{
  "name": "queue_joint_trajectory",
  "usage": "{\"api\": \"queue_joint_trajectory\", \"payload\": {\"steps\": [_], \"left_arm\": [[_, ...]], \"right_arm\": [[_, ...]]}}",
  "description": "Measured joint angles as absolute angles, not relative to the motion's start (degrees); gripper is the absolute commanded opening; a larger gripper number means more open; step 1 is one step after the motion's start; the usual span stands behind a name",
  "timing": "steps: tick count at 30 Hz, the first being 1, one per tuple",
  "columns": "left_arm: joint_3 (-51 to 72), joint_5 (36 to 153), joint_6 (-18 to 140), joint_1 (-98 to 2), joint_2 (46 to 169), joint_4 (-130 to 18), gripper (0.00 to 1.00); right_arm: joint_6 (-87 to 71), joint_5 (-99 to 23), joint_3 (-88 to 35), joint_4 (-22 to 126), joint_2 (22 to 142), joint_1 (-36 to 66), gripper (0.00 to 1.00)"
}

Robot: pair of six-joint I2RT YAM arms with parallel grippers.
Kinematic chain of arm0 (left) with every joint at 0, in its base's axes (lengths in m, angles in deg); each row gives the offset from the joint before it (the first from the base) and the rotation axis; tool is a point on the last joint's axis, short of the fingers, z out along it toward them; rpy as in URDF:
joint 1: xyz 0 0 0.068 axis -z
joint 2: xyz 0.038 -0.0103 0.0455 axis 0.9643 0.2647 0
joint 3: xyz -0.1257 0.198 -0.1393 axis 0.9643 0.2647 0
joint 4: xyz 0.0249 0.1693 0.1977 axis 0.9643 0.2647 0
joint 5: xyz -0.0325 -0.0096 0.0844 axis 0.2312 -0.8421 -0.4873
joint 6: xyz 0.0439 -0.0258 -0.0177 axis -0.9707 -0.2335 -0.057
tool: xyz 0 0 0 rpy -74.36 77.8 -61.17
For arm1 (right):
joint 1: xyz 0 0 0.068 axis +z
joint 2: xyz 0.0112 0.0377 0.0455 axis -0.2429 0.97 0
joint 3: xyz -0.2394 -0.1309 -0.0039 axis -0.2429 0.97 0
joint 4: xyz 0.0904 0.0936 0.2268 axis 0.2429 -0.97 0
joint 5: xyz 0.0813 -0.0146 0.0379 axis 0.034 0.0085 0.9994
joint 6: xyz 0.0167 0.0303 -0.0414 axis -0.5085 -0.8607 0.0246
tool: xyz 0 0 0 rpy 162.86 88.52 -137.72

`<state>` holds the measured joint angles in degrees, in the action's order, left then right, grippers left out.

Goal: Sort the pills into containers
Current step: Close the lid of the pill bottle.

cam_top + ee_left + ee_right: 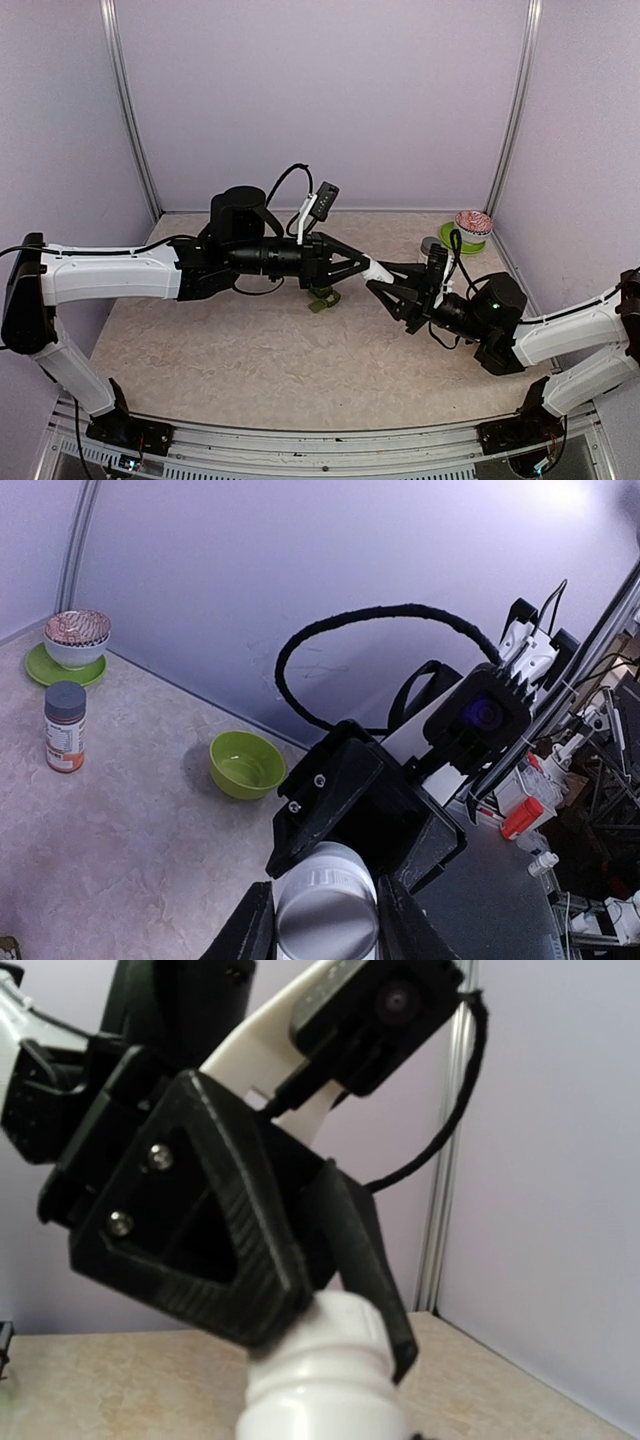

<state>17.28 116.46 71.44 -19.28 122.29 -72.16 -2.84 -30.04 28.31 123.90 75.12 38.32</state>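
A white pill bottle hangs in mid-air between my two arms, above the middle of the table. My left gripper is shut on its cap end, a finger on each side. From the opposite side my right gripper is shut on the bottle's body; its black fingers close over the far end in the left wrist view. The right gripper's own fingers are out of frame in the right wrist view. A green bowl stands empty near the right wall. No pills show in any view.
At the back right, a patterned bowl sits on a green saucer, with a grey-capped bottle with an orange label beside it. A small dark green object lies on the table under the left gripper. Walls enclose three sides.
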Motion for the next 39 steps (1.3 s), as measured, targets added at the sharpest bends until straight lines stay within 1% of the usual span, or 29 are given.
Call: {"api": "queue_joint_trajectory", "payload": {"steps": [4, 10, 17, 19, 21, 23, 24, 27, 31, 35, 39], "left_arm": [[17.3, 119.3, 69.7, -20.0, 122.3, -70.7, 0.32], [17.1, 122.4, 66.4, -21.1, 122.3, -68.0, 0.29], [16.8, 123.4, 61.7, -21.5, 121.4, -64.7, 0.26], [16.8, 123.4, 60.3, -21.5, 121.0, -64.2, 0.32], [16.8, 123.5, 58.8, -21.5, 120.6, -63.7, 0.40], [16.8, 123.3, 57.5, -21.5, 120.2, -63.1, 0.53], [16.8, 123.2, 57.1, -21.5, 120.1, -62.6, 0.57], [17.3, 123.1, 57.1, -21.7, 120.1, -61.5, 0.66], [18.1, 122.9, 58.5, -22.2, 119.6, -61.1, 0.83], [18.3, 122.0, 61.3, -22.6, 118.2, -60.9, 0.94], [18.3, 121.8, 64.7, -22.8, 116.5, -60.9, 0.95]], "right_arm": [[-3.0, -29.1, 28.0, 122.3, 75.1, 38.3, 0.26], [-4.1, -27.9, 27.5, 119.4, 74.8, 38.3, 0.26], [-7.0, -26.8, 26.0, 114.1, 73.3, 38.3, 0.26], [-8.6, -26.5, 25.6, 113.0, 72.8, 38.3, 0.27], [-10.3, -26.3, 25.5, 112.5, 72.4, 38.3, 0.27], [-11.7, -26.3, 25.5, 112.4, 72.0, 38.3, 0.27], [-12.2, -26.3, 25.5, 112.7, 71.6, 38.3, 0.27], [-12.6, -26.4, 25.5, 113.4, 70.2, 38.3, 0.27], [-11.1, -26.5, 25.5, 113.4, 69.2, 38.3, 0.27], [-8.3, -26.4, 25.5, 112.4, 69.2, 38.3, 0.27], [-5.4, -26.4, 25.5, 111.6, 69.2, 38.3, 0.27]]}}
